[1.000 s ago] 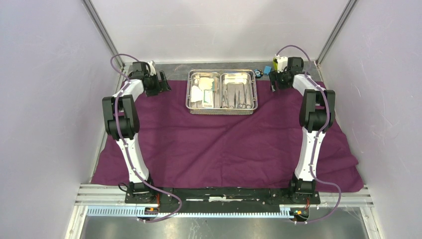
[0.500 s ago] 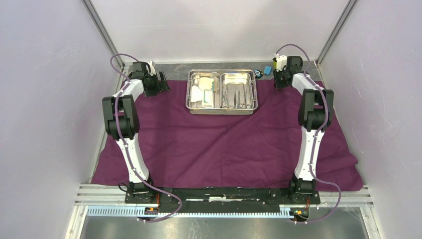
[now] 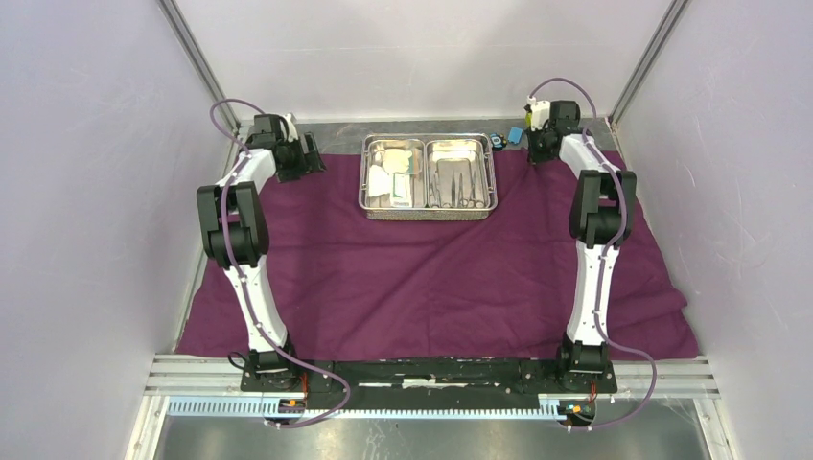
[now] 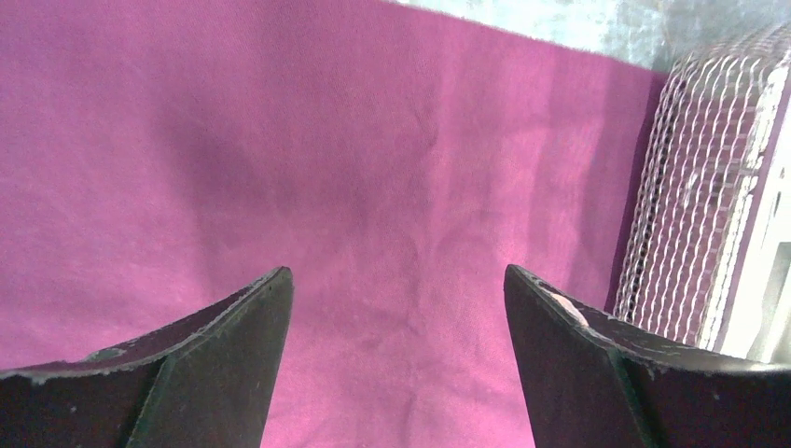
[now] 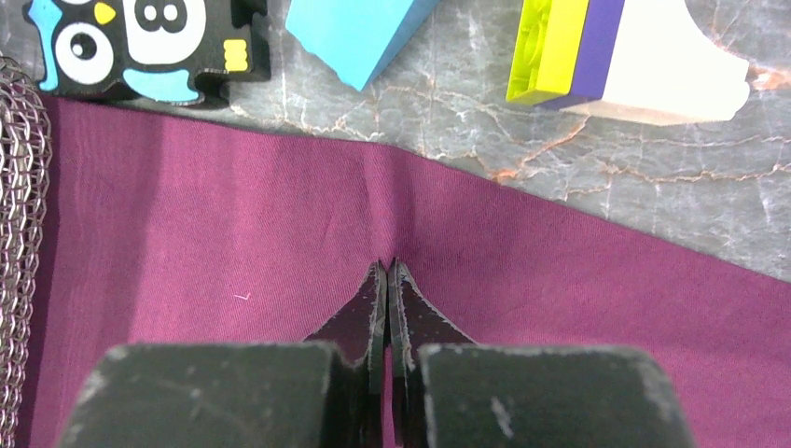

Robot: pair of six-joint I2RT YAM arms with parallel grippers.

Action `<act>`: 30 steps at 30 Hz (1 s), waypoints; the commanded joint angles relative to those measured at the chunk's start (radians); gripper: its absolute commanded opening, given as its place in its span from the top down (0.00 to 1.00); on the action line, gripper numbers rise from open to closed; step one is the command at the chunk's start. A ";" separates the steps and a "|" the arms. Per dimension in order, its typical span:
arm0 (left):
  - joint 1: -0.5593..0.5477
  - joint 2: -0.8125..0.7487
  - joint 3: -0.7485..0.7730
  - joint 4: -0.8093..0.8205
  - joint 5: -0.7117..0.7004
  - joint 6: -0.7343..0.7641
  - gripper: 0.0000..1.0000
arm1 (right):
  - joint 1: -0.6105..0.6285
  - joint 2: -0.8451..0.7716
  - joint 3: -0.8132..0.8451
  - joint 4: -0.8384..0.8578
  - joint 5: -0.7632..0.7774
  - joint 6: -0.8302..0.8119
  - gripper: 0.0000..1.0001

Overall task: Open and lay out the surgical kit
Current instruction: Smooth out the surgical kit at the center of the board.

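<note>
The plum-purple cloth (image 3: 431,278) lies spread over the table. On its far middle stands the steel tray (image 3: 364,182), with slim steel instruments (image 3: 458,184) in its right compartment and white packets and pads (image 3: 393,177) in its left. My left gripper (image 3: 314,158) hovers open over the cloth's far left part; in its wrist view the gripper (image 4: 396,271) has only cloth (image 4: 373,140) below and the tray's mesh side (image 4: 690,187) at right. My right gripper (image 5: 387,263) is shut, pinching a small ridge of cloth (image 5: 233,233) near the far right edge.
Just past the cloth's far edge on bare marbled tabletop lie an owl-printed block (image 5: 140,37), a blue block (image 5: 354,28) and a yellow-green, purple and white block (image 5: 606,51). The tray's mesh wall (image 5: 19,187) is close on the right gripper's left. Walls enclose both sides.
The right gripper has closed on the cloth and shifted slightly toward the far edge. The left gripper stays open and has barely moved.
</note>
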 commanded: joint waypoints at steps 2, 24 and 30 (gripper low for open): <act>0.025 0.029 0.106 -0.027 -0.016 -0.031 0.11 | -0.013 0.067 0.079 0.004 0.112 -0.010 1.00; 0.053 0.160 0.284 -0.194 -0.055 0.032 0.11 | -0.012 0.005 0.017 0.002 0.127 -0.099 0.97; 0.032 0.212 0.311 -0.207 -0.024 0.030 0.11 | -0.012 -0.006 -0.004 -0.005 0.117 -0.100 0.97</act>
